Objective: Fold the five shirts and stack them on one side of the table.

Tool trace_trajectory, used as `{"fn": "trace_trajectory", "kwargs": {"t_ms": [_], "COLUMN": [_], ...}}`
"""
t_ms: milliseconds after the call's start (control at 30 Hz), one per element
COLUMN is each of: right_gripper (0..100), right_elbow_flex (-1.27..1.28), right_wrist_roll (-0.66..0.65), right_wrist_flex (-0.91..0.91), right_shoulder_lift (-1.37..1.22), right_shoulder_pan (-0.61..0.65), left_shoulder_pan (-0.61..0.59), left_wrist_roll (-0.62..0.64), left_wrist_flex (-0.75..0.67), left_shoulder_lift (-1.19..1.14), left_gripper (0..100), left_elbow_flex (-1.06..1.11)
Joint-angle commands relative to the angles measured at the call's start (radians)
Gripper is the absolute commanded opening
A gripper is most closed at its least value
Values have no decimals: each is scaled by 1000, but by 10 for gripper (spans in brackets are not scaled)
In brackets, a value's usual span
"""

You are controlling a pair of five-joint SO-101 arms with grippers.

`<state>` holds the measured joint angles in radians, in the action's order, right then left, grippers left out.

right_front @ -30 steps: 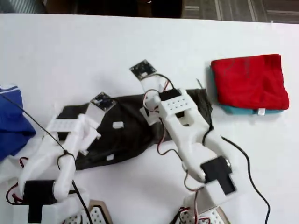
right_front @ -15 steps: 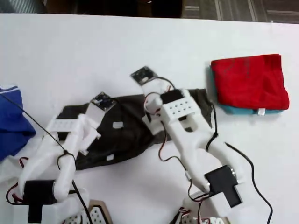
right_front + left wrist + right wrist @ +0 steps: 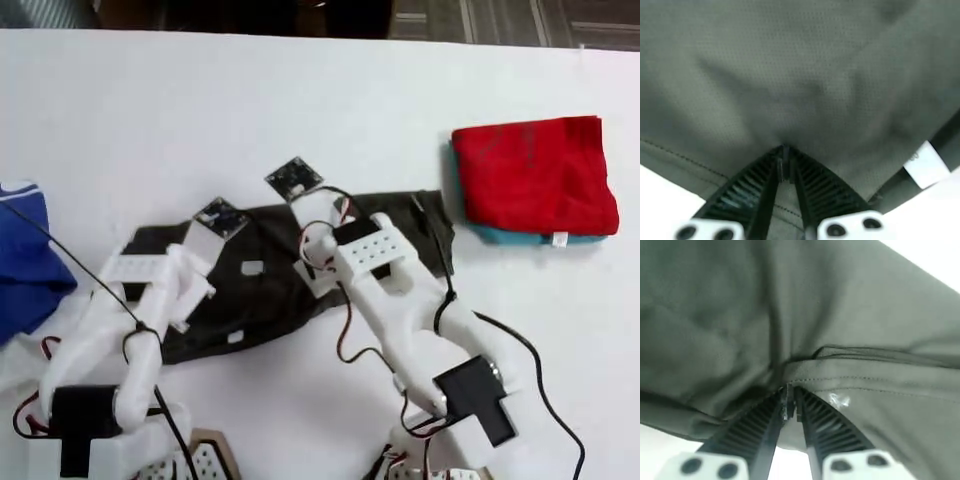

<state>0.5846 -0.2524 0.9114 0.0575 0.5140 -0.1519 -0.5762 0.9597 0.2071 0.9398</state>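
A dark olive shirt (image 3: 270, 285) lies crumpled across the middle of the table. My left gripper (image 3: 784, 162) is shut, pinching a fold of the dark shirt (image 3: 800, 85) near its hem. Over the shirt's left part stands the left arm (image 3: 150, 275). My right gripper (image 3: 789, 399) is shut on a seam fold of the dark shirt (image 3: 850, 325). The right arm (image 3: 370, 255) reaches over the shirt's right half. A folded red shirt (image 3: 535, 175) rests on a folded teal shirt (image 3: 500, 236) at the right. A blue shirt (image 3: 25, 265) lies at the left edge.
The white table (image 3: 200, 110) is bare along its far side. Cables (image 3: 530, 350) trail from the right arm's base toward the front edge. A white care label (image 3: 924, 165) sticks out at the shirt's edge.
The right arm has shifted slightly toward the front, the right end of the dark shirt staying about where it was. The left arm has stayed put.
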Motion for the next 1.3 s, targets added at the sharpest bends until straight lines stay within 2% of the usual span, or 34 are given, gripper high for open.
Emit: {"fn": "trace_trajectory", "kwargs": {"t_ms": [0, 100, 167, 333, 567, 700, 867, 1067, 1200, 1267], "right_gripper": [21, 21, 24, 24, 22, 21, 21, 21, 21, 21], "right_elbow_flex": [-63, -118, -130, -66, -14, -15, -41, -133, -186, -226], "right_wrist_roll": [-2, -3, -6, -163, -184, -186, -184, -184, -184, -184], "right_wrist_flex": [102, 228, 249, 104, -77, -76, -111, -206, -189, -124], "right_shoulder_lift": [137, 259, 326, 346, 131, 2, -13, -74, -162, -160], "right_shoulder_pan": [-56, -139, -219, -358, -372, -395, -461, -415, -377, -383], "left_shoulder_pan": [6, 6, 6, 6, 6, 6, 6, 8, 8, 6], "left_wrist_roll": [9, 9, 9, 9, 9, 9, 5, 3, 6, 6], "left_wrist_flex": [-5, -5, -5, -5, -5, -5, -5, -5, -5, -5], "left_shoulder_lift": [3, 3, 3, 3, 3, 3, 5, 5, 5, 5], "left_gripper": [26, 26, 26, 26, 26, 26, 26, 26, 26, 26], "left_elbow_flex": [5, 5, 5, 5, 7, 7, 12, 12, 12, 12]}}
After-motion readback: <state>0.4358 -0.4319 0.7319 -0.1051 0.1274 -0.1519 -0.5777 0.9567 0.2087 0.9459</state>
